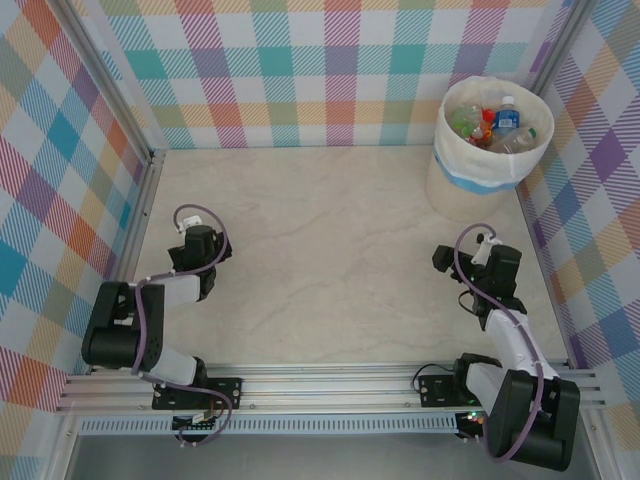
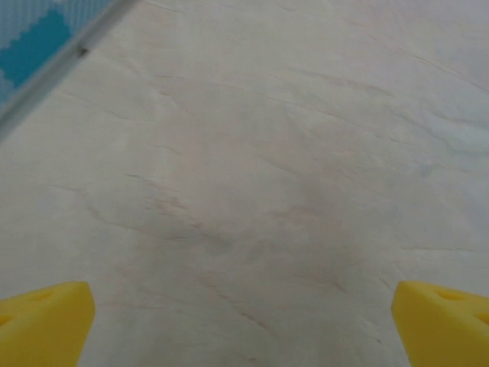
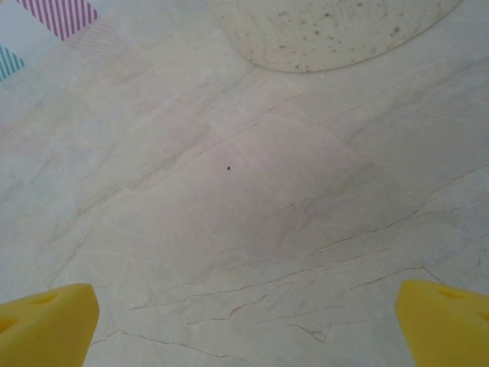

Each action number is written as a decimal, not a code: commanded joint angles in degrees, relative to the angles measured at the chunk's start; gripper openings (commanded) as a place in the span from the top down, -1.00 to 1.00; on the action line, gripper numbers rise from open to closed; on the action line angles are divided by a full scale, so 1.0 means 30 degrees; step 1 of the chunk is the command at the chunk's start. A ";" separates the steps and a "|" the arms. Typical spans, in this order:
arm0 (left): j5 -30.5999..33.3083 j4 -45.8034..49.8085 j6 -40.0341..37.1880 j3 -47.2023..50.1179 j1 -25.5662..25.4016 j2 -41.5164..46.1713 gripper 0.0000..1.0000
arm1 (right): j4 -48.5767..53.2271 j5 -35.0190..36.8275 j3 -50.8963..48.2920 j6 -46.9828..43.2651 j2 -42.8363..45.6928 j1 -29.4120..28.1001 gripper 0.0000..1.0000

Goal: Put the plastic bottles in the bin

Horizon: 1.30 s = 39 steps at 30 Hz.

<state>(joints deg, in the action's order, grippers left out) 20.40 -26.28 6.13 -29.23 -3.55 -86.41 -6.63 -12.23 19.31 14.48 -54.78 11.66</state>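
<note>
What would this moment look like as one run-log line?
plastic bottles: inside bin | bin: upright, far right | left gripper: open, over table | right gripper: open, facing bin

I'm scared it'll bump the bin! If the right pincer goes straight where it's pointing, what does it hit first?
Probably the table just before the bin; the right pincer tilts downward, though depth is hard to judge.

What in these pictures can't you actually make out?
- The plastic bottles, top view: piled in the bin. The lower ones are hidden by its wall and by each other, so there is no sure count. The labels are too small to read.
- The bin, right wrist view: all but its base is cut off by the top edge.
- The left gripper and right gripper, wrist views: all but the yellow fingertips is cut off by the bottom edge.
</note>
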 commanded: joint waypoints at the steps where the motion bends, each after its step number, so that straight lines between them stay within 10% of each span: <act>1: -0.4001 -0.2572 -0.2136 -0.0431 -0.0074 -0.0693 -1.00 | -0.2644 0.0096 -0.0432 -0.0473 0.0277 -0.0073 -0.99; 5: -0.3818 -0.9212 -0.2436 0.2786 -0.0273 -0.1347 -1.00 | -0.4066 0.0054 -0.0783 -0.1006 -0.1092 -0.0483 -0.99; 9: -0.0788 -0.8146 -0.1401 0.2632 -0.0527 -0.0918 -1.00 | -0.4658 0.0735 0.0123 -0.1690 -0.3334 -0.1351 -0.99; 21: -0.0515 -0.7822 -0.1487 0.2391 -0.0692 -0.0973 -1.00 | -0.9985 0.2836 0.2047 -0.4924 -0.8492 -0.3983 -0.99; 28: -0.0492 -0.7836 -0.1487 0.2395 -0.0693 -0.0963 -1.00 | -2.1591 0.4253 -0.2323 -0.5316 -1.1546 -0.4618 -0.99; 33: -0.0517 -0.7822 -0.1474 0.2391 -0.0706 -0.0998 -1.00 | -1.4462 0.6029 0.1095 -0.4513 -1.1175 -0.4677 -0.99; 39: -0.0510 -0.7792 -0.1486 0.2392 -0.0694 -0.0996 -1.00 | -1.4094 0.5108 0.1210 -0.4226 -1.1079 -0.4099 -0.99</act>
<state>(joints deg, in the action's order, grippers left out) 17.87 -47.13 1.72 -21.26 -5.19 -89.10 -51.22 2.68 23.31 0.84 -88.47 -0.73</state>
